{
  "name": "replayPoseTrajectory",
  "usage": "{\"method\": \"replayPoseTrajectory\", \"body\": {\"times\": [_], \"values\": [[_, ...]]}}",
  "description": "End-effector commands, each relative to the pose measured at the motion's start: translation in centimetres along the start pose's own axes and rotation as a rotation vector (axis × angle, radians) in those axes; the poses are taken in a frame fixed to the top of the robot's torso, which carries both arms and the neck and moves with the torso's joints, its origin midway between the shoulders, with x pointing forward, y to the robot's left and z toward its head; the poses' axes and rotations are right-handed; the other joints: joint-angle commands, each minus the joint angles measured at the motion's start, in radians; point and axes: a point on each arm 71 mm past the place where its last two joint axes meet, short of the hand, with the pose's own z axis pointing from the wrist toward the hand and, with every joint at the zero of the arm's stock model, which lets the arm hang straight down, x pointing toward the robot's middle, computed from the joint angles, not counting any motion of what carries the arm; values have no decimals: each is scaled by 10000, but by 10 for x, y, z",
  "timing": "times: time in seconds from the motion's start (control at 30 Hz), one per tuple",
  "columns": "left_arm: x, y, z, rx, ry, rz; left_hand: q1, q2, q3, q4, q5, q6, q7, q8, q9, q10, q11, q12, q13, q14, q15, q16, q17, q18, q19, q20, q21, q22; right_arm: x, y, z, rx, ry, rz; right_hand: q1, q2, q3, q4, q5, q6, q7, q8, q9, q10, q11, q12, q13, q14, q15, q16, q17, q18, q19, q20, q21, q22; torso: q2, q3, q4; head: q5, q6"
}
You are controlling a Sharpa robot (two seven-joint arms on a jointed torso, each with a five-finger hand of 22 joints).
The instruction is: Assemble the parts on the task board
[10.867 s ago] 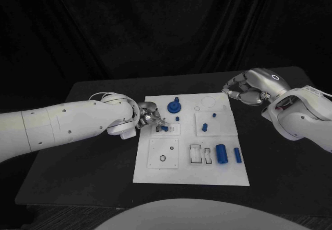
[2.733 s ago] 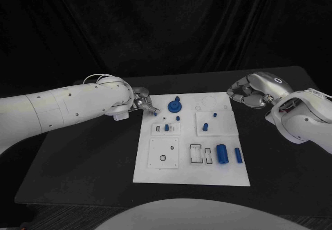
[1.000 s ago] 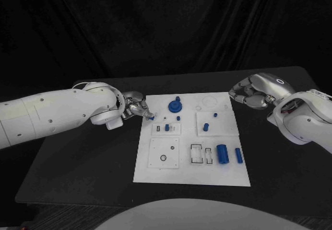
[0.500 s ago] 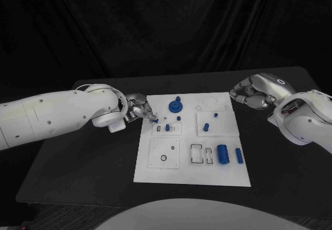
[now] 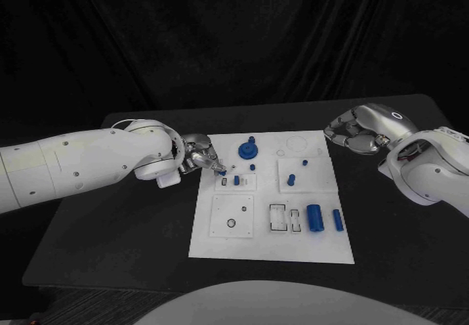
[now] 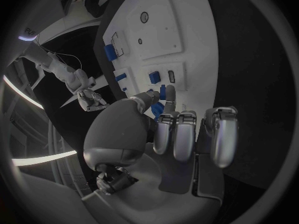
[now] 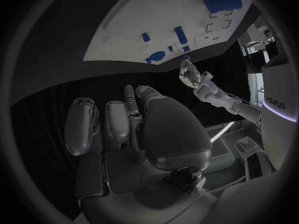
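The white task board (image 5: pixel 293 240) lies mid-table, also seen from the left wrist (image 6: pixel 187 40) and the right wrist (image 7: pixel 143 15). My left hand (image 5: pixel 200 158) is at the board's upper left edge and pinches a small blue part (image 5: pixel 221 172) (image 6: pixel 162 91) between thumb and fingertip, just behind the left end of a slotted block holding a blue piece (image 5: pixel 236 180). A blue gear-like part (image 5: pixel 247 149), two blue pegs (image 5: pixel 290 179) and two blue cylinders (image 5: pixel 314 217) are on the board. My right hand (image 5: pixel 356 133) (image 7: pixel 134 129) hovers off the board's upper right corner, fingers curled in, nothing seen in it.
The black table (image 5: pixel 117 230) extends on both sides of the board. The left forearm (image 5: pixel 88 166) reaches across the table's left side. A dark curtain hangs behind the table's far edge.
My left hand has moved slightly down and right with the small blue part, closer to the slotted block at the board's upper left. The right hand has barely moved.
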Motion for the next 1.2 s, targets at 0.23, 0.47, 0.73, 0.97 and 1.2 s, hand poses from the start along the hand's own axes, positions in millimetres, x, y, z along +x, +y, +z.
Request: {"method": "replayPoseTrajectory", "body": {"times": [0.23,0.47,0.73,0.97,1.2], "values": [[5,3,2,-38,236,171,-87,71,-89,-12,-164,41,-12,-55,14,1026,51,-41,2630,1074,-65,27,2635,146,241,-34,-64,2254,1,-1,0,194,40,-5,99,23,26,-34,54,-60,43,-45,2,692,44,-45,1711,159,-70,-55,-24,154,151,-72,-65,1774,1,7,-7,37,2],[9,3,4,-35,280,154,-92,88,-94,-16,-192,41,-11,-60,15,1026,51,-41,2630,1074,-65,27,2635,147,239,-34,-68,2252,1,-1,0,198,47,-6,99,23,26,-34,54,-60,43,-45,2,692,44,-45,1711,159,-70,-55,-24,154,151,-72,-65,1774,11,4,4,57,2],[12,4,5,-32,299,125,-108,114,-107,-15,-235,42,-9,-68,17,1026,52,-41,2630,1074,-65,27,2635,149,236,-35,-74,2250,2,-1,0,195,77,-13,99,23,26,-34,54,-60,43,-45,2,692,44,-45,1711,159,-70,-55,-24,154,151,-72,-65,1774,3,-5,-2,78,2],[14,6,6,-58,271,67,-209,247,-274,-31,-949,56,-12,-141,27,1026,54,-41,2630,1074,-63,27,2635,151,236,-33,-95,2246,2,-1,1,172,76,-13,108,30,39,-47,58,-58,48,-46,5,691,48,-47,1709,159,-69,-61,-35,156,147,-73,-82,1769,7,-1,15,73,2],[16,7,7,-84,250,29,-248,307,-343,-17,-1192,83,-15,-162,30,1026,54,-41,2630,1074,-65,27,2635,150,242,-34,-94,2248,2,-1,1,178,80,-17,108,30,39,-47,58,-58,48,-46,5,691,48,-47,1709,159,-69,-61,-35,156,147,-73,-82,1769,14,3,23,73,2]]}}
